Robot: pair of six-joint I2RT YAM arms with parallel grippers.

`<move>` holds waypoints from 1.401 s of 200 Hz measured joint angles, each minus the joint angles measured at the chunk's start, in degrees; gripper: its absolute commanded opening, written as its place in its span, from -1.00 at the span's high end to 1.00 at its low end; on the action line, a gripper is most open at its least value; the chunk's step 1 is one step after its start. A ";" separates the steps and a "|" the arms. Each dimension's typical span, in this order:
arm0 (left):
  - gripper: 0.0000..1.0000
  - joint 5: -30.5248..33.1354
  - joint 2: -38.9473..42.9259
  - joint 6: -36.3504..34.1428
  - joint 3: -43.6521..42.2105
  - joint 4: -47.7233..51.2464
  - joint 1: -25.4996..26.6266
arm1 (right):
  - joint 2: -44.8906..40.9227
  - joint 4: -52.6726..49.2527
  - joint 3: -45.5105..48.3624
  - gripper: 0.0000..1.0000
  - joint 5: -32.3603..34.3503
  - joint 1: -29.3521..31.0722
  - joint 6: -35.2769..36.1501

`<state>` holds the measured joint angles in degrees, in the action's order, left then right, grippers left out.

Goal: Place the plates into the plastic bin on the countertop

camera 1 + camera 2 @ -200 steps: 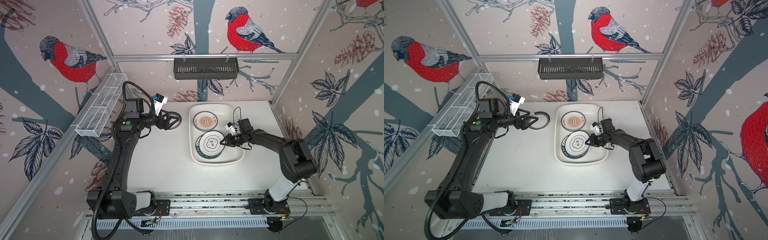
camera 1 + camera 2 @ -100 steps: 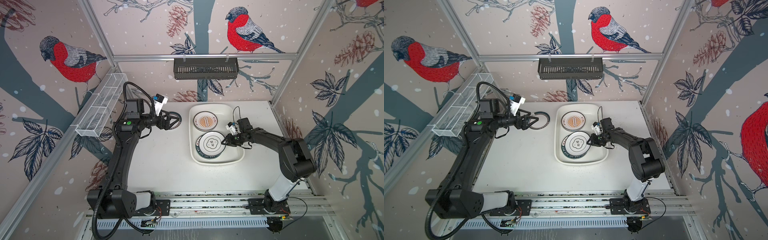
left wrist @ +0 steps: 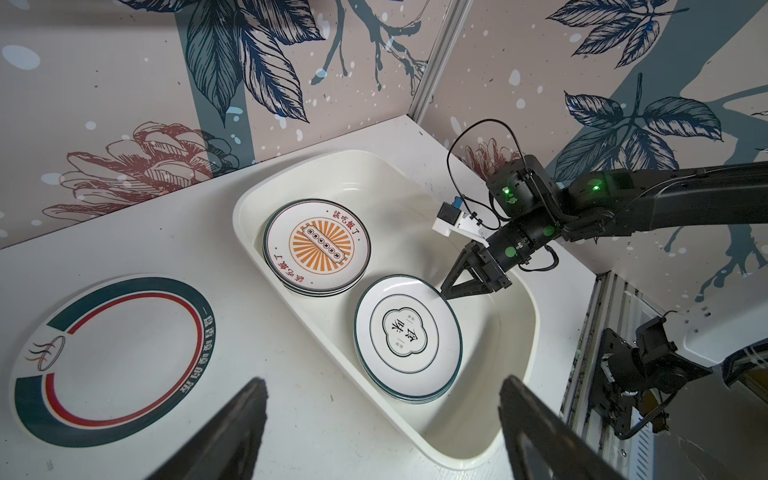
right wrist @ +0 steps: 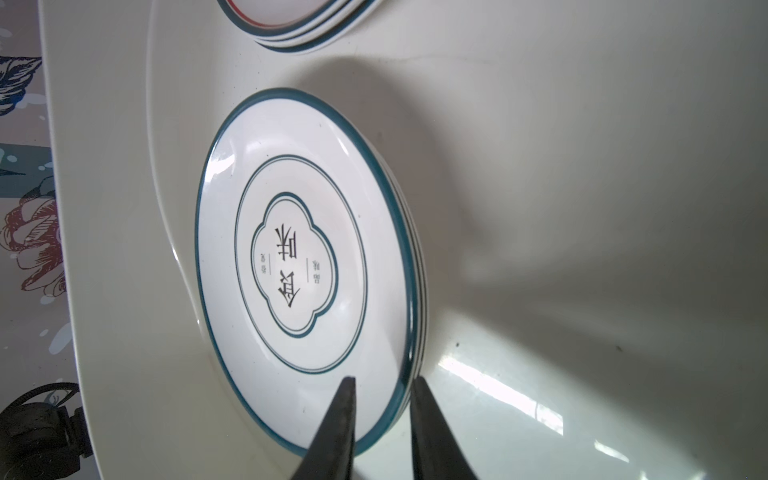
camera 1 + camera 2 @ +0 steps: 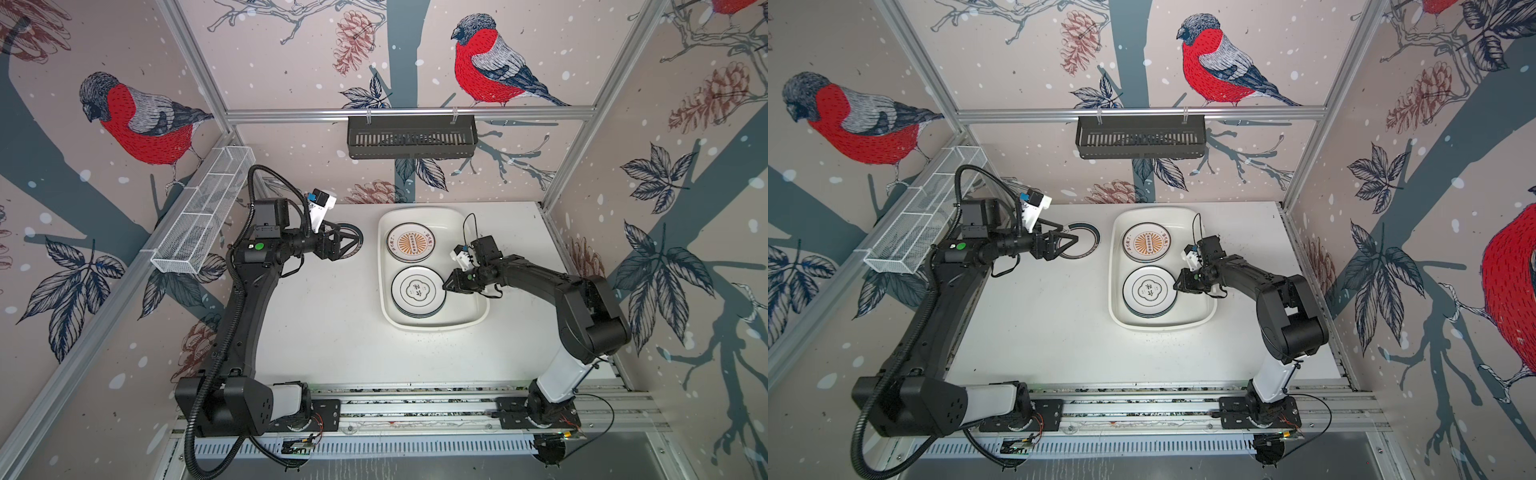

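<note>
The plastic bin on the countertop holds two stacks of plates. One stack is topped by an orange sunburst plate. The clover plate lies flat on the other stack. My right gripper stands slightly open, its tips straddling the clover plate's rim. A green-rimmed plate lies on the countertop left of the bin. My left gripper hovers over it, wide open and empty.
A black slotted rack hangs on the back rail. A white wire-mesh basket is fixed along the left wall. Aluminium rails with both arm bases run along the front edge.
The right gripper's jaws have parted a little at the clover plate's rim. The left arm has barely moved.
</note>
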<state>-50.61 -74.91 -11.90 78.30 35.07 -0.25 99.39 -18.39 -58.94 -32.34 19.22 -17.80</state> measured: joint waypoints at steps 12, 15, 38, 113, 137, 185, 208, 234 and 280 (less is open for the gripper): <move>-0.75 -0.09 -0.02 0.02 -0.04 -0.02 0.00 | 0.00 -0.15 0.00 0.48 0.42 0.09 0.00; -0.75 -0.09 -0.02 0.02 -0.07 -0.02 0.00 | 0.00 -0.20 0.00 0.48 0.52 0.11 0.00; -0.79 0.13 -0.04 0.81 -1.01 -0.59 0.00 | -0.39 -0.68 0.00 0.49 1.09 0.11 0.00; -0.76 11.04 -4.37 14.29 -12.24 -11.06 0.00 | -9.66 0.72 0.09 0.51 2.80 0.57 -1.95; -0.76 16.41 -6.38 19.61 -15.10 -15.39 0.00 | -14.67 2.62 1.95 0.52 3.02 0.74 -3.50; -0.83 29.03 -10.64 26.49 -17.86 -23.87 0.00 | -23.34 4.72 6.12 0.53 3.69 0.87 -6.25; -0.83 34.03 -13.94 28.20 -17.86 -27.65 0.00 | -26.16 5.29 7.43 0.54 4.13 0.85 -6.47; -0.75 37.35 -19.43 28.59 -15.08 -28.94 -0.63 | -28.46 5.84 9.38 0.54 4.31 0.83 -7.74; -0.70 38.56 -31.28 28.50 -2.86 -24.44 -5.20 | -30.05 8.02 11.39 0.55 4.33 0.61 -9.03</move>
<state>-12.05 -106.19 16.60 75.44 10.63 -5.45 69.34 -10.37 -47.55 -28.01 19.84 -26.83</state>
